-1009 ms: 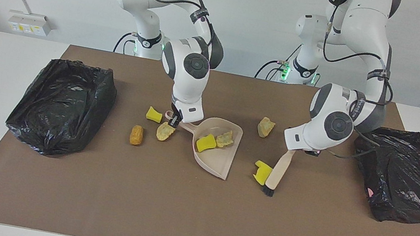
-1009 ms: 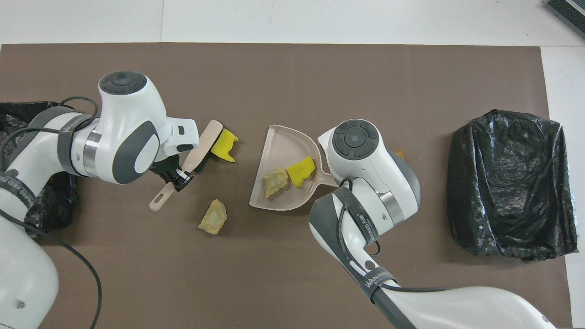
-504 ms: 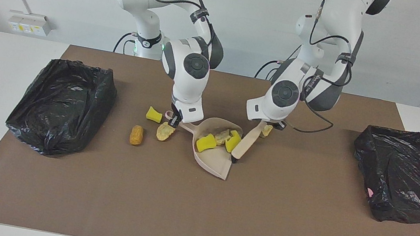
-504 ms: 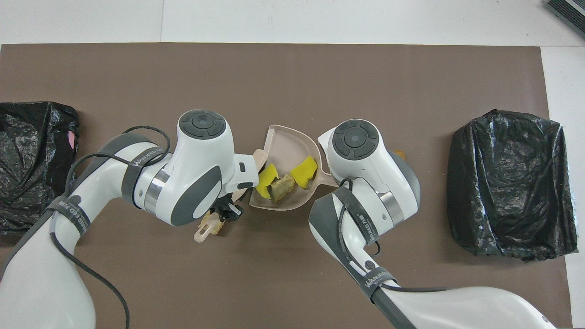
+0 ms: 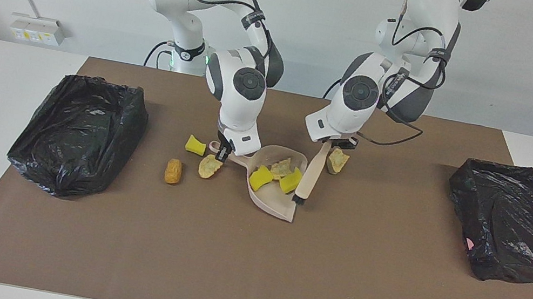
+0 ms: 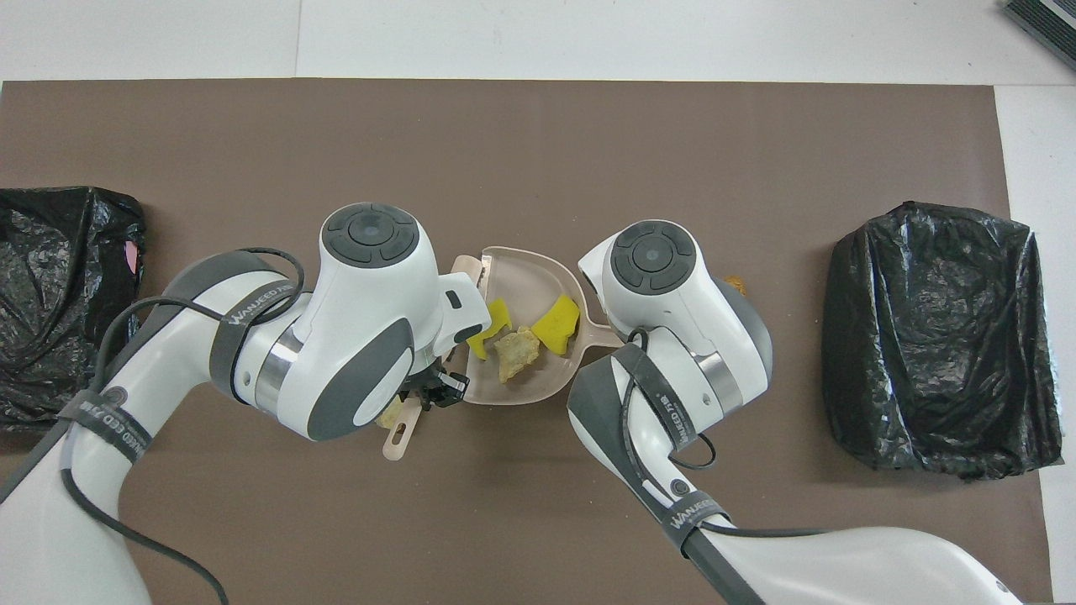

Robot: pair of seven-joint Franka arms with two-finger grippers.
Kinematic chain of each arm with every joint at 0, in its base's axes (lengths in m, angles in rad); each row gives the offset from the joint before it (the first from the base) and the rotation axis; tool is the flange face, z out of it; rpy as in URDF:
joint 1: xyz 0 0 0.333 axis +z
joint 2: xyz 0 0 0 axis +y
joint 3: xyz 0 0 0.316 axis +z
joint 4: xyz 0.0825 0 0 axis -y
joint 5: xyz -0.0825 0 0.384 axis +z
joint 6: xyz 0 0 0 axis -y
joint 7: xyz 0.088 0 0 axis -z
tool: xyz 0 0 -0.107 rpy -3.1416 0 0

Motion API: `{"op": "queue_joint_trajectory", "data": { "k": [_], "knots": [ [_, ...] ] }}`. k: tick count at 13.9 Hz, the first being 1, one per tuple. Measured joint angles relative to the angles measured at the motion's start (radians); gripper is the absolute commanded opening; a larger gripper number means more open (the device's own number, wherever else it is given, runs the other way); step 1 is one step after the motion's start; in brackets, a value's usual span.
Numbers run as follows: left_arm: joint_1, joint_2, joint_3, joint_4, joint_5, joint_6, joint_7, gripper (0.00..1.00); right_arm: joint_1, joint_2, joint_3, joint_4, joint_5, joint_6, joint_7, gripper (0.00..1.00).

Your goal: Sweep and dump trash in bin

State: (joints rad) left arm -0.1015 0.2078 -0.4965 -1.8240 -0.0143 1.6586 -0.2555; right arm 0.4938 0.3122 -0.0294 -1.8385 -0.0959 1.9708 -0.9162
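Note:
My right gripper (image 5: 222,152) is shut on the handle of the beige dustpan (image 5: 274,203), which rests on the brown mat. In the pan lie two yellow sponge chunks (image 5: 260,178) (image 5: 290,180) and a tan lump (image 5: 281,166). My left gripper (image 5: 336,144) is shut on the beige brush (image 5: 313,169), whose black bristles stand at the pan's open side. A tan lump (image 5: 337,161) lies beside the brush, toward the left arm's end. More trash lies by the pan's handle: a yellow chunk (image 5: 195,145), a tan lump (image 5: 209,166) and an orange-brown lump (image 5: 173,170).
Two bins lined with black bags stand on the mat, one at the right arm's end (image 5: 77,132) and one at the left arm's end (image 5: 514,220). From overhead, the left wrist (image 6: 370,336) covers the brush and the right wrist (image 6: 664,286) covers the pan's handle.
The left arm swept a yellow chunk with the brush across the mat into the dustpan. The brush now stands steeper at the pan's mouth. The pan has turned slightly.

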Motion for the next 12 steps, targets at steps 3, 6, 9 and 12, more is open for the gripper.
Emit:
{"op": "queue_joint_trajectory", "data": {
  "k": [3,6,9,12],
  "knots": [
    [-0.011,-0.060,-0.005,-0.040,0.000,-0.067,-0.180,0.00,0.001,0.000,0.001,-0.002,0.000,0.000,-0.094,0.00],
    [-0.013,-0.159,-0.004,-0.175,-0.001,-0.075,-0.342,0.00,0.003,0.000,0.004,-0.003,0.000,0.000,-0.159,0.00],
    [-0.004,-0.271,0.011,-0.350,-0.007,-0.055,-0.414,0.00,0.027,-0.001,0.007,-0.008,0.000,0.000,-0.192,0.00],
    [0.019,-0.385,0.036,-0.538,-0.106,0.091,-0.459,0.00,0.036,-0.012,0.007,-0.028,0.000,0.001,-0.207,0.00]
  ]
}}
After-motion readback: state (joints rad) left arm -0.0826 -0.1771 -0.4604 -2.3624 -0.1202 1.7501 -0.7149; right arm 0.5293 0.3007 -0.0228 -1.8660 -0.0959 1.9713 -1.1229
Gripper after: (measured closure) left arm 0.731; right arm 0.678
